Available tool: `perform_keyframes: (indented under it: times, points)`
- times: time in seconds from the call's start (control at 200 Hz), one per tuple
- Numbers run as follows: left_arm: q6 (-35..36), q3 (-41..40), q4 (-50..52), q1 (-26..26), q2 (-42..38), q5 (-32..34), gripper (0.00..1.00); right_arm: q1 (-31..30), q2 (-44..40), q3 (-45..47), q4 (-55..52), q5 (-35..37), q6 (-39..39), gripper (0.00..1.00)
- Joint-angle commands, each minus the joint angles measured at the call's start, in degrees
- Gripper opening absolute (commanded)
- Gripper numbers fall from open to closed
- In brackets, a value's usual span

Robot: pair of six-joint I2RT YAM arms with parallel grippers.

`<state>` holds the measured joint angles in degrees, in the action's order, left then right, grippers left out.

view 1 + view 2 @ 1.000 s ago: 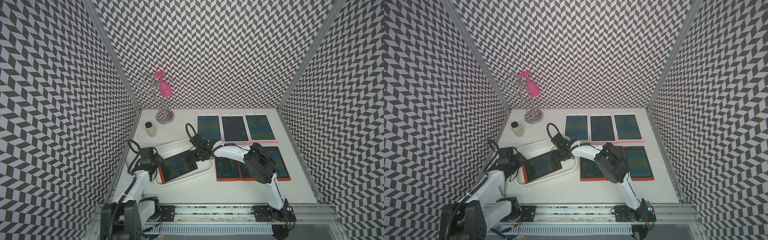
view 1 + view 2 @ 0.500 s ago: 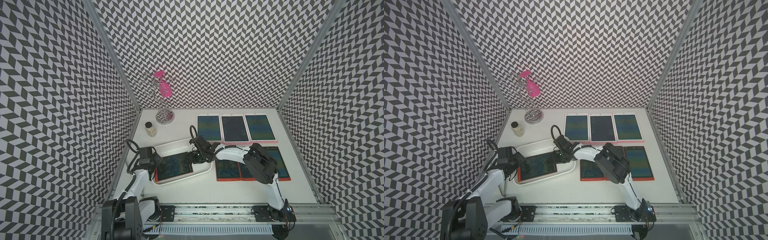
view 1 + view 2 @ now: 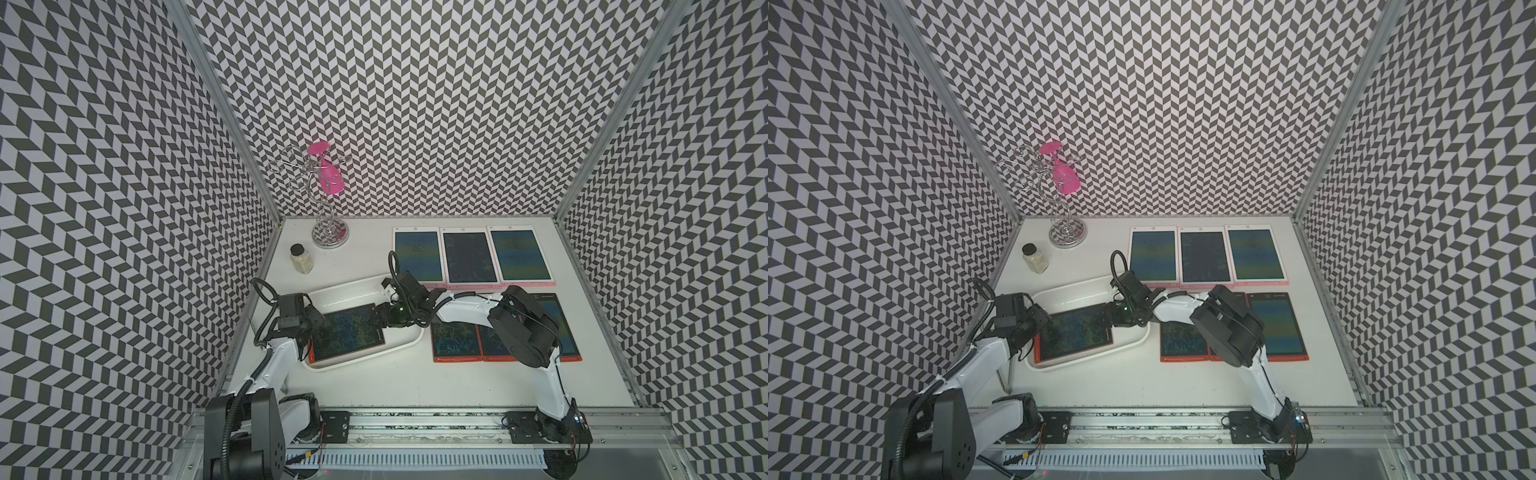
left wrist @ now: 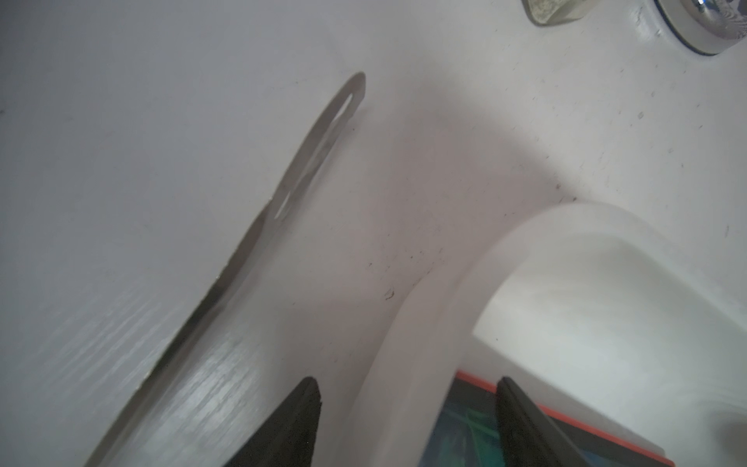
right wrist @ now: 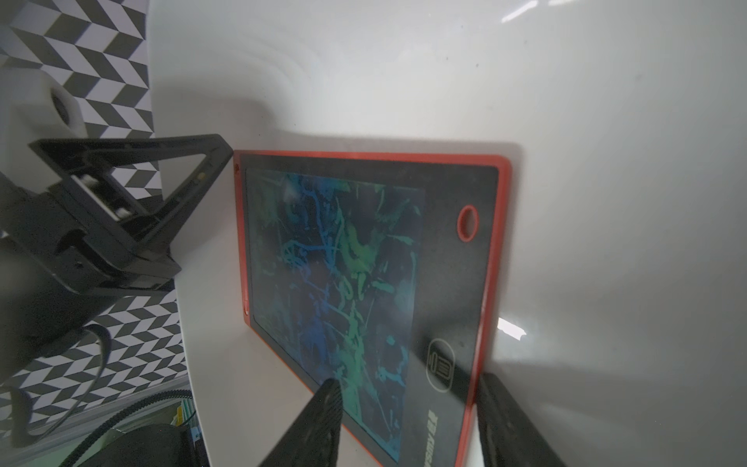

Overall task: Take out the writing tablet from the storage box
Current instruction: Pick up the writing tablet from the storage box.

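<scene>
Red-framed writing tablet (image 3: pixel 347 332) lies in the storage box (image 3: pixel 365 360) in both top views, its long axis running between my tools. Left wrist: left tool (image 4: pixel 406 388) gapes astride the box rim. Right wrist: I see the right tool (image 5: pixel 409 380) wide, straddling the tablet's short end.

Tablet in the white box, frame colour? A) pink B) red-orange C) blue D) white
B: the writing tablet lying in the storage box has a red-orange frame around its dark screen, plain in both top views and the right wrist view.
</scene>
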<state>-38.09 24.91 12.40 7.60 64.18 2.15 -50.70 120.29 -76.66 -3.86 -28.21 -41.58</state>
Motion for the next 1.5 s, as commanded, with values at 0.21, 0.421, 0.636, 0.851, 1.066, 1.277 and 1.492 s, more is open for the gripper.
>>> perform_keyframes:
  times: [0.21,0.421,0.636,0.851,1.066,1.277,1.492]
  points:
    - [-1.55,-0.31,-2.98,-1.09,-0.20,-5.01,0.69,-1.69,-3.56,2.69,11.71,-7.84,0.00,0.51]
    - [-1.65,-0.40,-2.85,-1.09,-0.36,-4.97,0.69,-1.27,-5.56,4.83,14.06,-7.06,0.30,0.50]
    - [-1.55,-0.43,-2.80,-1.09,-0.85,-4.96,0.69,-0.73,-7.33,6.21,17.78,-6.54,0.91,0.49]
    - [-1.47,-0.51,-2.47,-1.09,-1.42,-4.79,0.69,0.33,-4.67,3.82,18.28,-7.36,1.32,0.48]
    - [-1.42,-0.62,-2.43,-1.09,-1.43,-4.88,0.69,0.69,-3.11,3.03,20.88,-7.66,0.59,0.47]
    - [-1.47,-0.52,-2.32,-1.09,-1.55,-4.95,0.69,1.47,-1.43,1.92,21.34,-8.79,0.05,0.44]
    - [-1.54,-0.56,-2.04,-1.09,-1.87,-4.78,0.69,1.59,-1.47,2.75,22.37,-9.61,-0.70,0.38]
